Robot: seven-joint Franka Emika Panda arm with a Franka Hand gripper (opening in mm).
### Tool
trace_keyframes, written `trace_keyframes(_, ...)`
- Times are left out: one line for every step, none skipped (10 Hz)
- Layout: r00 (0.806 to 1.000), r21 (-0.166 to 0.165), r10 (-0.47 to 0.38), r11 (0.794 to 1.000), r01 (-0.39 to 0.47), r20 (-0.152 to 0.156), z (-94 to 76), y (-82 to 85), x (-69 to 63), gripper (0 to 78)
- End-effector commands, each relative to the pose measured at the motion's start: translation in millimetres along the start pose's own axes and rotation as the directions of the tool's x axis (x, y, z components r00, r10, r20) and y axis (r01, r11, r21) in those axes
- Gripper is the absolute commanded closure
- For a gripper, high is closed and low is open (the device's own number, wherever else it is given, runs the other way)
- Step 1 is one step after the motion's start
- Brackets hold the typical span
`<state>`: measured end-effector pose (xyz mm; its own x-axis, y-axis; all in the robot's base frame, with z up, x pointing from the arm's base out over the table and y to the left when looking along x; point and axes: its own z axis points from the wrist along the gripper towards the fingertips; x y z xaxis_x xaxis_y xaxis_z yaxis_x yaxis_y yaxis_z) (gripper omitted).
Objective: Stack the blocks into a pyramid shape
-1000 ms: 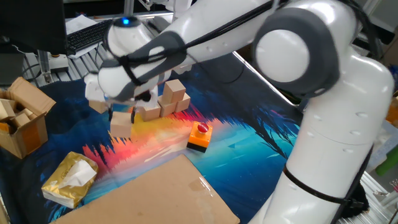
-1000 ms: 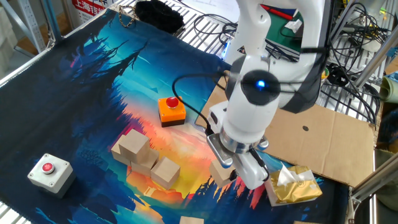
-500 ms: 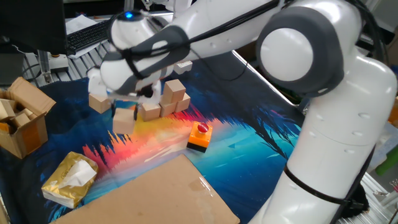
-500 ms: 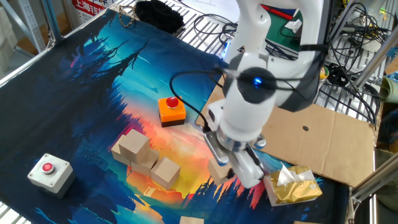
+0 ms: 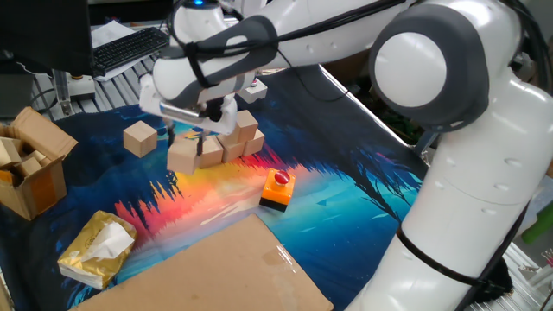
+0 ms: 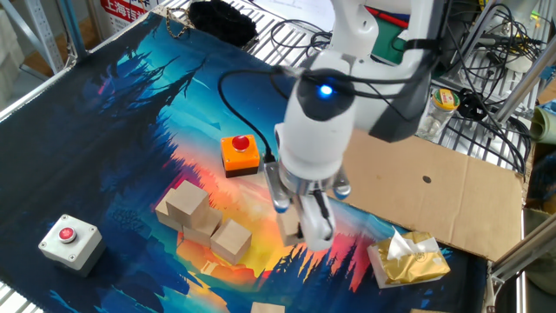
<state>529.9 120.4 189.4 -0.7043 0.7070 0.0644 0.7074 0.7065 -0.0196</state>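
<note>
While a second ago it hung farther out, the white two-finger gripper (image 5: 192, 142) now carries a plain light-tan wooden cube (image 5: 182, 156), pinched between its fingers, up beside the group of matching cubes (image 6: 201, 219) near the table's middle. One more cube (image 5: 139, 138) sits apart toward the far edge. Judging by this, placement into the pyramid's base looks close.
</note>
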Motion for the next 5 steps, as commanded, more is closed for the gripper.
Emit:
trace_keyframes(0.876,-0.029,0.481,0.876,-0.482,-0.032,-28.9,-18.5,-56.0,76.3)
trace_keyframes(0.866,-0.043,0.499,0.865,-0.5,-0.029,-27.8,-23.6,-65.5,76.3)
trace_keyframes(0.859,-0.063,0.511,0.857,-0.512,-0.029,-26.1,-30.0,-76.4,76.3)
trace_keyframes(0.846,-0.091,0.533,0.841,-0.533,-0.023,-23.9,-35.7,-86.0,76.3)
trace_keyframes(0.828,-0.108,0.561,0.822,-0.559,-0.019,-21.9,-40.5,-93.7,76.3)
